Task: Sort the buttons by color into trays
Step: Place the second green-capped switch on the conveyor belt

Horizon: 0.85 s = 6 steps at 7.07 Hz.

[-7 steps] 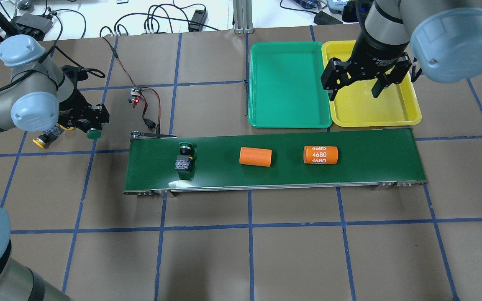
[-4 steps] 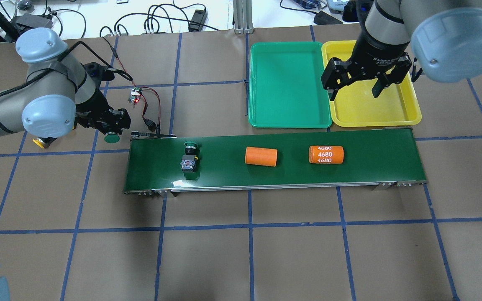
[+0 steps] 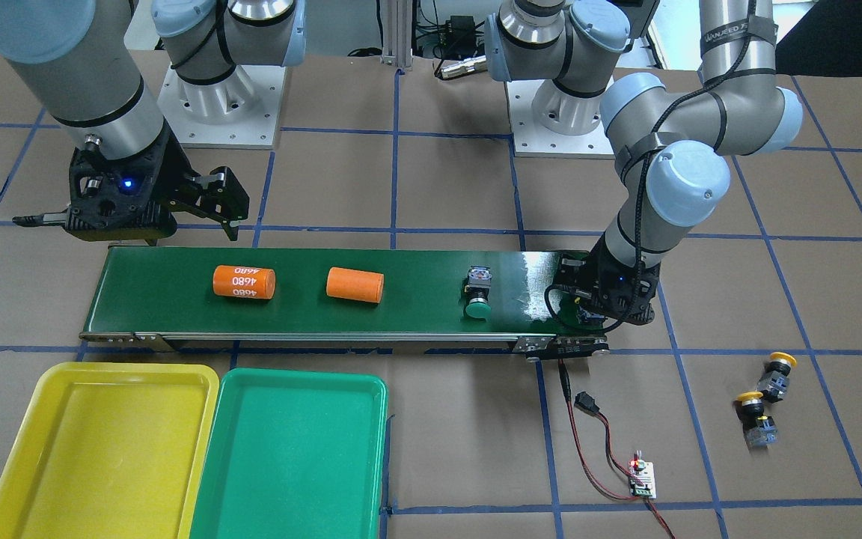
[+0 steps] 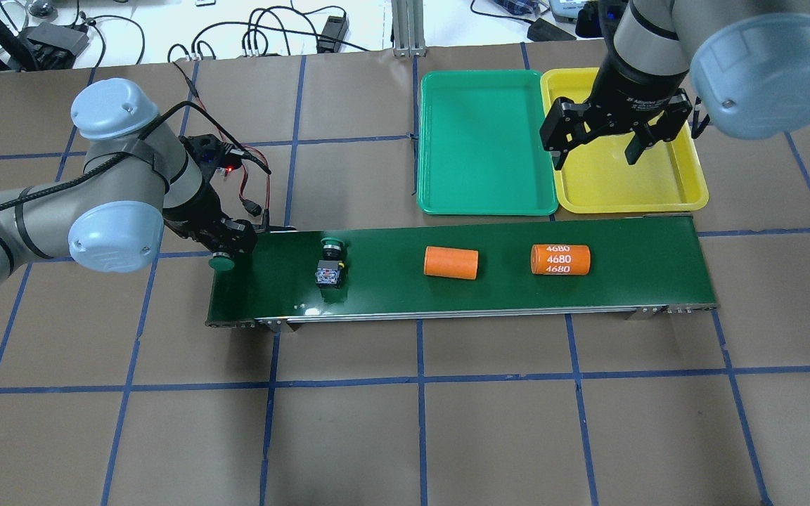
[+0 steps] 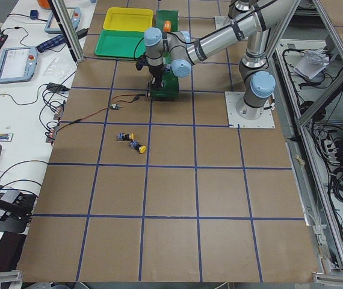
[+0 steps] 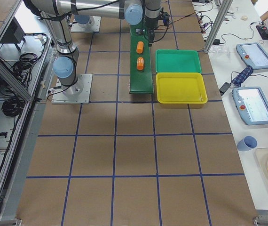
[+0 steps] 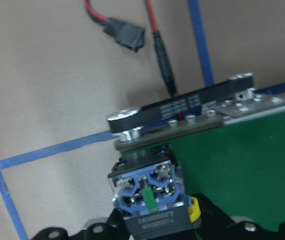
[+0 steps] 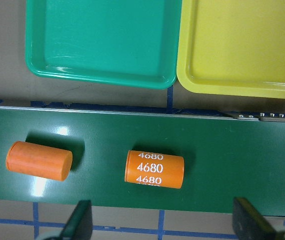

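Observation:
My left gripper [image 4: 228,246] is shut on a green-capped button [image 4: 221,263] over the left end of the belt. In the left wrist view that button's black-and-clear body [image 7: 150,200] sits between the fingers. A second green button [image 4: 330,263] lies on the belt. Two yellow-capped buttons [image 3: 779,373] [image 3: 753,415] lie on the paper beyond the belt's end. The green tray [image 4: 482,140] and the yellow tray [image 4: 630,186] sit side by side behind the belt. My right gripper [image 4: 598,144] hangs open and empty above the belt.
Two orange cylinders [image 4: 451,262] [image 4: 560,259] lie on the dark-green conveyor belt [image 4: 623,274], one printed 4680. A small circuit board [image 3: 640,479] with red wires and a plug [image 3: 587,404] lies near the belt's left end.
My left arm has swung right from the table to the belt's left end, carrying the green button. The button and both cylinders on the belt have drifted right. The right gripper held still.

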Available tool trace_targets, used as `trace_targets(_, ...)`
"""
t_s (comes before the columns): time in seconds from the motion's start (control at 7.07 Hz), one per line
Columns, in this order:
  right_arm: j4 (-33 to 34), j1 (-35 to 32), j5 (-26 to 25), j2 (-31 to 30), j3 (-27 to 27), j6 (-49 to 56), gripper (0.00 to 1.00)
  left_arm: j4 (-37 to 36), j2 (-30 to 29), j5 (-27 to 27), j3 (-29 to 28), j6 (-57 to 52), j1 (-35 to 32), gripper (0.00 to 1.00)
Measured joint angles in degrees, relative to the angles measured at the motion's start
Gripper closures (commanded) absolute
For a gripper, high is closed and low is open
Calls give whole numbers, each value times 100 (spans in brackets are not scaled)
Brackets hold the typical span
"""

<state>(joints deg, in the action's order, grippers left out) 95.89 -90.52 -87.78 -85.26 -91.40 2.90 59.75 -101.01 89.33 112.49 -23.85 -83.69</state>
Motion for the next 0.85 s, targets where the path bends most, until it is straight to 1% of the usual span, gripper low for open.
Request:
trace_targets(0.14, 0, 0, 3, 0, 0, 0, 0, -16, 13, -33, 80, -113, -33, 90)
trace_targets(0.28, 0, -1, 4, 0, 0, 0, 0, -24, 16, -48, 120, -241, -45, 1)
trace_targets(0.85, 0, -1, 2, 0, -1, 0, 0, -6, 100, -60, 151, -328, -57, 0)
